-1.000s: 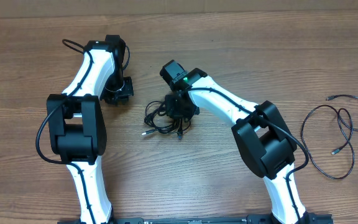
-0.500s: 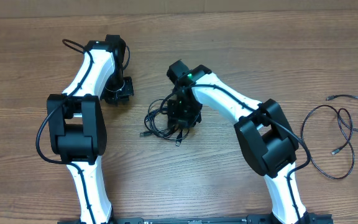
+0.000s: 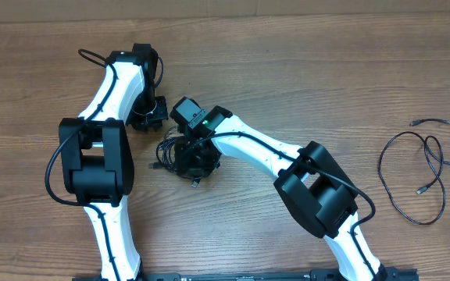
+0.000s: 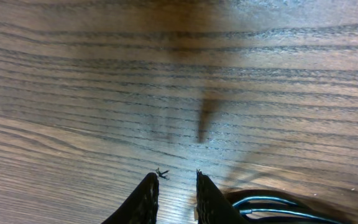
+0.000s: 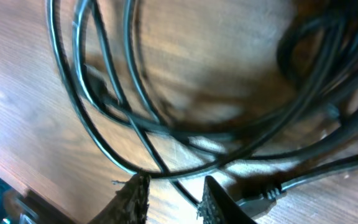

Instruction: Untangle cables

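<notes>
Cables lie in two places in the overhead view: a tangle of cables (image 3: 166, 154) sits on the counter (image 3: 303, 70) left of its middle, and a separate cable (image 3: 426, 156) lies in loose loops well apart, close to the right edge. The right tool (image 3: 195, 160) is down on the right side of the tangle, and from above its fingers are buried in the dark cords, so their spread cannot be read here. The left tool (image 3: 148, 117) rests on bare wood just up and to the left of the tangle, not touching it. In the left wrist view, the left tool (image 4: 174, 194) has its two fingertips a narrow gap apart, with only wood grain of the counter (image 4: 166, 74) between them and nothing gripped. In the right wrist view, the right tool (image 5: 174, 198) has its fingertips parted wider than any one cord; a thin strand of the tangle of cables (image 5: 166, 127) runs across the gap between them, loose and not squeezed, and a plug connector (image 5: 260, 194) lies just beside the right-hand fingertip.
</notes>
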### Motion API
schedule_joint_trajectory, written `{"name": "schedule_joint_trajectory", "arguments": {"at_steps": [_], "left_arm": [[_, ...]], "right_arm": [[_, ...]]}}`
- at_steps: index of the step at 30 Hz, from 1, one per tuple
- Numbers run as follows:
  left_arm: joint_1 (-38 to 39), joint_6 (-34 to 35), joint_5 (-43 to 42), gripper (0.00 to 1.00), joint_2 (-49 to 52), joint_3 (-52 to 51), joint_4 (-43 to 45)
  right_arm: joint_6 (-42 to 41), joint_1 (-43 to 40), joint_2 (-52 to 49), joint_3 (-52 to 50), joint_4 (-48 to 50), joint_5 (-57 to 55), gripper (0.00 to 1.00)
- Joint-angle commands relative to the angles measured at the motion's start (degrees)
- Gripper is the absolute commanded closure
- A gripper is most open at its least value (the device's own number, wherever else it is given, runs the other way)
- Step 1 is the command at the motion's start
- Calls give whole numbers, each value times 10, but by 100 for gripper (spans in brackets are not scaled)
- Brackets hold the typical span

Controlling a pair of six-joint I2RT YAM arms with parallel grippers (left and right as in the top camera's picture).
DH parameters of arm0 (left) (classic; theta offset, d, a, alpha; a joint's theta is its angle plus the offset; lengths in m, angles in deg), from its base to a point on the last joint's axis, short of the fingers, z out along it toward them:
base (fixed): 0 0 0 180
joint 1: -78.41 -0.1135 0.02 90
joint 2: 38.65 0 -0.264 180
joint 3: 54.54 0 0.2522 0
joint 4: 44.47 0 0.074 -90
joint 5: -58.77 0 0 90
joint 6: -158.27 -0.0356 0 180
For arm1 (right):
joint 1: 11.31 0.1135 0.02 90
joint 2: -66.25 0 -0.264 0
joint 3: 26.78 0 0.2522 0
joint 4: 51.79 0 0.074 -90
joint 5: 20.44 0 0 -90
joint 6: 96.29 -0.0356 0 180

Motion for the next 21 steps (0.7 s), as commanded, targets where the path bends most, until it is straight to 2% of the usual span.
{"name": "schedule_joint_trajectory", "arguments": {"at_steps": [1,4,8,9,11,13,15,17,20,21], "left_arm": [[0,-8,-23,77,-13,-7,1],[0,-93,-117,76,-13,-7,7],[0,-206,-247,75,-13,-7,3],[0,-227,-271,75,-13,-7,1],[0,-256,-307,75,-13,-7,-2],[0,-279,-327,72,-13,-7,-8],[0,-280,-327,71,-13,-7,-10],[0,-280,-327,74,-13,-7,-10],[0,-281,-327,79,-13,-5,-10],[0,-286,-328,79,-13,-5,-12]], "right_arm": [[42,-28,7,41,-51,17,73],[91,-64,23,86,-116,16,68],[141,-102,28,99,-148,-6,60],[146,-110,28,98,-154,-21,55],[146,-125,27,89,-162,-52,39],[176,-139,23,87,-174,-55,38],[175,-144,23,87,-182,-55,48],[175,-146,24,87,-183,-55,46],[175,-148,24,87,-171,-55,38],[175,-148,23,87,-166,-56,46]]}}
